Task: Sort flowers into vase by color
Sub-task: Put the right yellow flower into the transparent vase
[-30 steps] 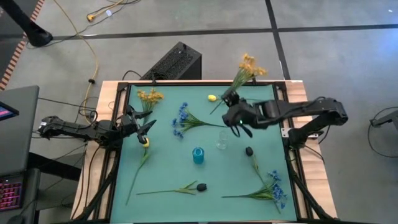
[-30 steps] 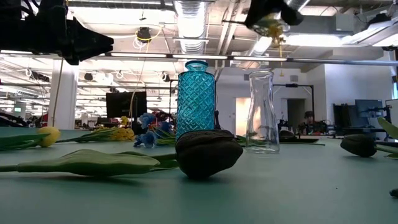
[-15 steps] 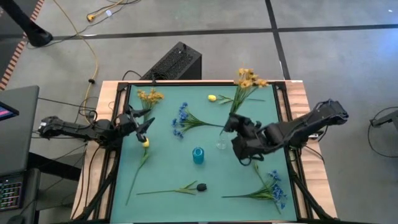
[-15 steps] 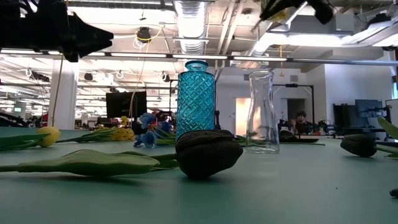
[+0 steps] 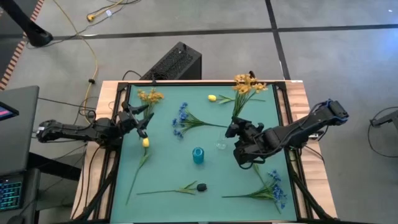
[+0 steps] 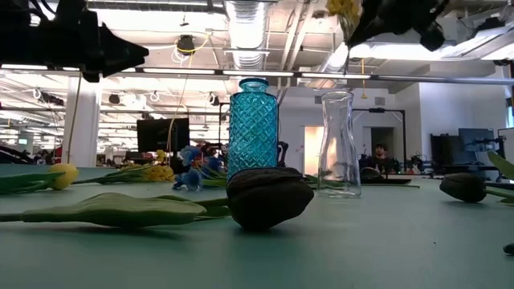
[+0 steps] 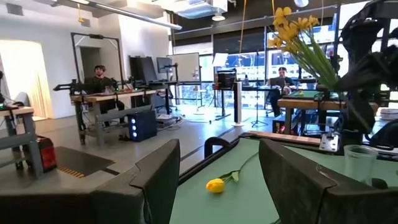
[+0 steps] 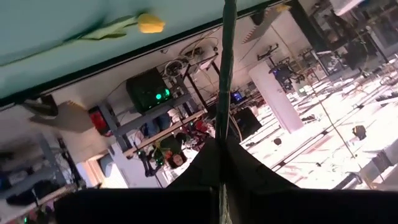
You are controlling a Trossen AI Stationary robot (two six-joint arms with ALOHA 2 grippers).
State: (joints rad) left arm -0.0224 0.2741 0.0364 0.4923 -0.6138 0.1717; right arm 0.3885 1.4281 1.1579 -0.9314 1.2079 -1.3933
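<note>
My right gripper [image 5: 236, 129] is shut on a yellow small-bloom spray [image 5: 248, 83] and is just right of the clear glass vase [image 5: 222, 144], high above it in the low view [image 6: 337, 144]. The blue vase [image 5: 198, 155] stands beside the clear one. My left gripper [image 5: 140, 120] is open and held above the table near the left edge, over a yellow tulip [image 5: 145, 142] lying flat. Also flat on the mat are a second yellow spray [image 5: 150, 96], two blue sprays [image 5: 182, 119] [image 5: 274, 186], a far yellow tulip [image 5: 212, 98] and a dark bud [image 5: 201, 186]. My right gripper pinches the yellow spray's green stalk [image 8: 225, 93] between its two shut fingers [image 8: 205, 163], with the stalk running on out past the fingertips. The spray is lifted clear of the table. It slants up toward the far edge, blooms [image 7: 290, 26] highest.
A black box [image 5: 175, 61] sits beyond the table's far edge. Black rails frame the green mat [image 5: 168, 168]. Bare mat lies between the two vases and the near flowers. People sit at desks in the room behind.
My right gripper has drawn back from over the far middle of the mat toward the near right, still moving beside the clear vase and staying shut. The yellow spray has travelled with it, its blooms shifting toward the near edge.
</note>
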